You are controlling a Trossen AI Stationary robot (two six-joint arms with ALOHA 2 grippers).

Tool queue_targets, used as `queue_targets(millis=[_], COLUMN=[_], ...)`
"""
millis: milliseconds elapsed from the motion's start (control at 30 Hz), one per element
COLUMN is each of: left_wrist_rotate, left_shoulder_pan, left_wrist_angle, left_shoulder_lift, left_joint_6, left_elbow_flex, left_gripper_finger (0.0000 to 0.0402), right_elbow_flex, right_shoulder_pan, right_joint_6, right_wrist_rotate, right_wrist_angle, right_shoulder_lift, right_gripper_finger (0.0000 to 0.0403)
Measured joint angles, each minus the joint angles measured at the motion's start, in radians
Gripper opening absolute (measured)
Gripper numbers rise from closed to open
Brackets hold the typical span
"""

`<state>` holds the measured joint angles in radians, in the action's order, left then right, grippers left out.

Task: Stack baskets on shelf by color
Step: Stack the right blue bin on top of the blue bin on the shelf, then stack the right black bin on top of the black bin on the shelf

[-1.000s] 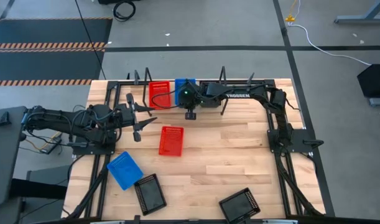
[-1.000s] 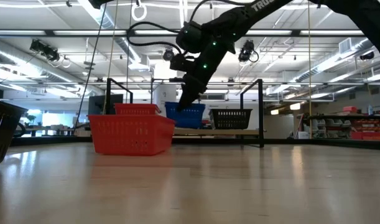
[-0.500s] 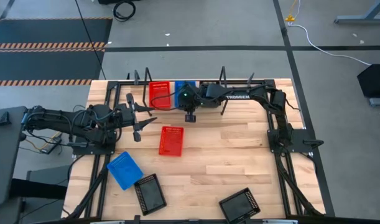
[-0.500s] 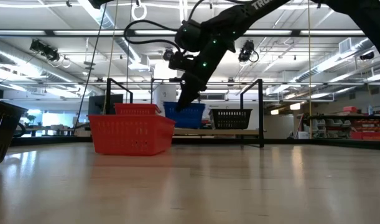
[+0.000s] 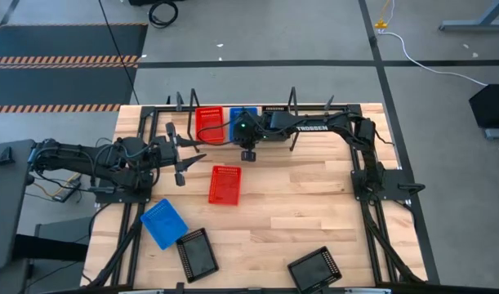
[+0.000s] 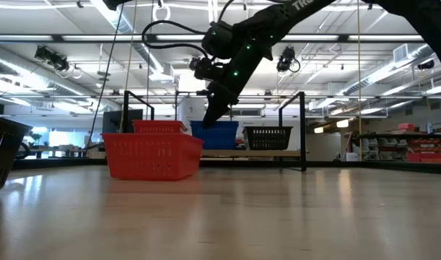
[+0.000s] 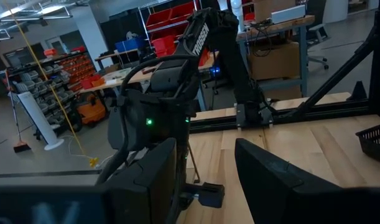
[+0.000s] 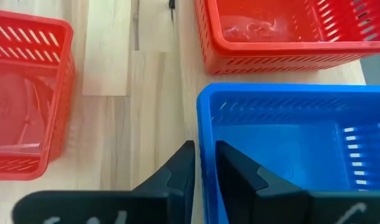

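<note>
Pale wooden tabletop point(image 5: 298, 196) carries the shelf point(image 5: 269, 109) at its far edge. There the right claw point(image 8: 204, 163) releases the blue basket point(image 8: 289, 149) wall, seating it beside the red basket point(image 8: 280, 31). The left claw point(image 5: 182, 153) waits released.

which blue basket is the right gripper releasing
The blue basket on the shelf, beside the red one: the right gripper is releasing its wall. The other blue basket lies untouched on the table.

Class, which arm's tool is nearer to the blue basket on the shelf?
The right. Its tool straddles the wall of the blue basket on the shelf; the left tool hangs well away, nearer the table's left edge.
</note>
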<state>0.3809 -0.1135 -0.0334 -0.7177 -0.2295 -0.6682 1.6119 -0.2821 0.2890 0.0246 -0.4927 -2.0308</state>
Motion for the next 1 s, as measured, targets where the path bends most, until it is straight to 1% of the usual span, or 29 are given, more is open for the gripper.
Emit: queue_targets(millis=[267, 367, 467, 667, 867, 933, 1000], left_wrist_rotate=[0.000, 0.000, 0.000, 0.000, 0.000, 0.000, -0.001], left_shoulder_pan=[0.000, 0.000, 0.000, 0.000, 0.000, 0.000, 0.000], left_wrist_angle=[0.001, 0.004, 0.006, 0.007, 0.010, 0.024, 0.031], left_shoulder_lift=[0.000, 0.000, 0.000, 0.000, 0.000, 0.009, 0.018], left_joint_6=[0.000, -0.001, -0.002, -0.002, -0.002, -0.001, 0.000], left_elbow_flex=[0.000, 0.000, 0.000, 0.000, 0.000, 0.000, 0.000], left_gripper_finger=[0.0172, 0.0172, 0.0172, 0.0172, 0.0172, 0.0172, 0.0172], right_elbow_flex=[0.000, 0.001, 0.025, 0.085, 0.085, 0.066, 0.062], right_shoulder_pan=[0.002, 0.012, 0.026, 0.060, 0.121, 0.159, 0.198], right_joint_6=[0.001, 0.002, -0.009, -0.117, -0.239, -0.260, -0.283], right_wrist_rotate=[0.006, 0.034, 0.038, 0.035, -0.019, -0.005, 0.035], right_wrist_angle=[0.022, 0.020, -0.004, -0.127, -0.240, -0.243, -0.273], right_shoulder_lift=[0.003, 0.020, 0.044, 0.085, 0.088, 0.088, 0.086], right_gripper_finger=[0.0092, 0.0099, 0.0102, 0.0103, 0.0103, 0.0103, 0.0103])
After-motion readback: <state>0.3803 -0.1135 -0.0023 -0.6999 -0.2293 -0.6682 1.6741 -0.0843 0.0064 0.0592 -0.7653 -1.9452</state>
